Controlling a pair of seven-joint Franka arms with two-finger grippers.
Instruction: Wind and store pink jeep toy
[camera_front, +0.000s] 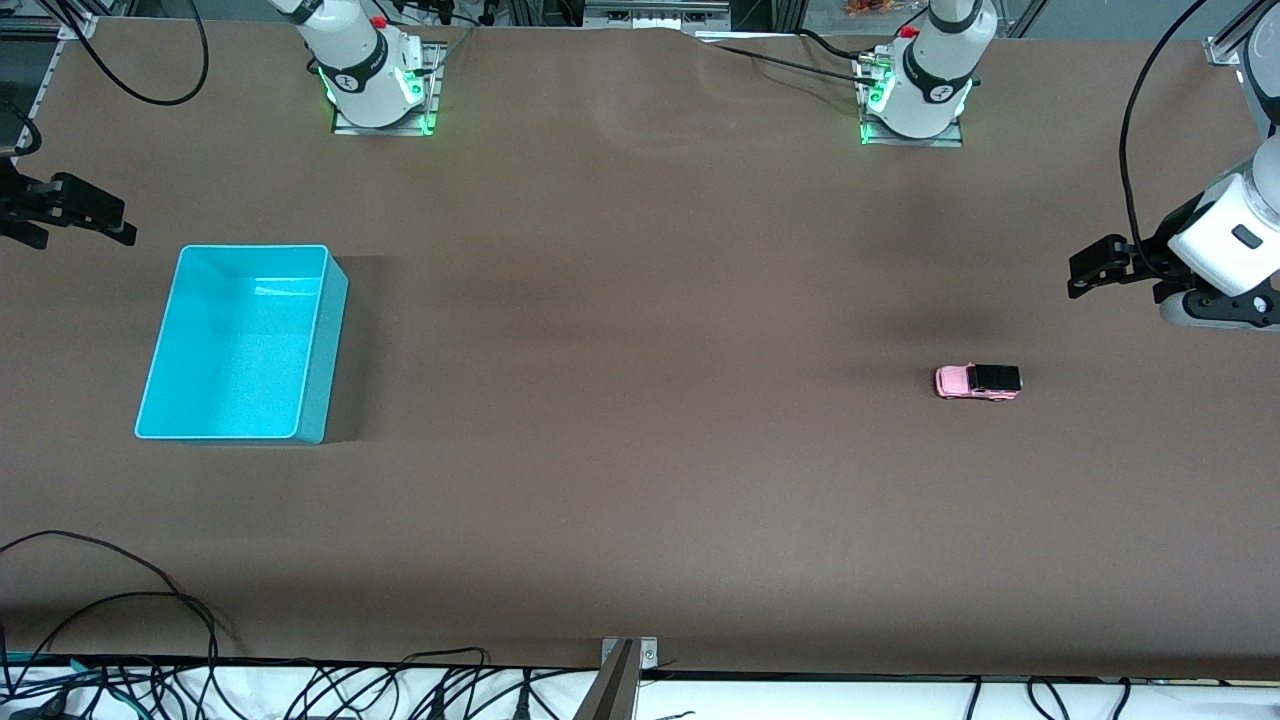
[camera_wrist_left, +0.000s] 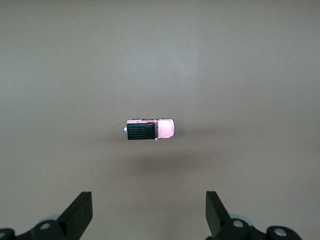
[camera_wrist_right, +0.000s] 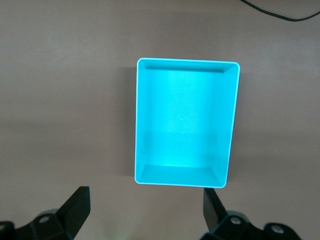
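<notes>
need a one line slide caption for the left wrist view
Open left gripper hangs above the pink jeep, which sits alone on the brown table.

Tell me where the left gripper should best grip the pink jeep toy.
Probably across the pink jeep toy body's two long sides, coming from above. It stands on its wheels alone on the table, and the left gripper already has open fingers.

A brown table (camera_front: 640, 300) fills the scene under even light, with black cables (camera_front: 300, 690) tangled along its near edge.
</notes>
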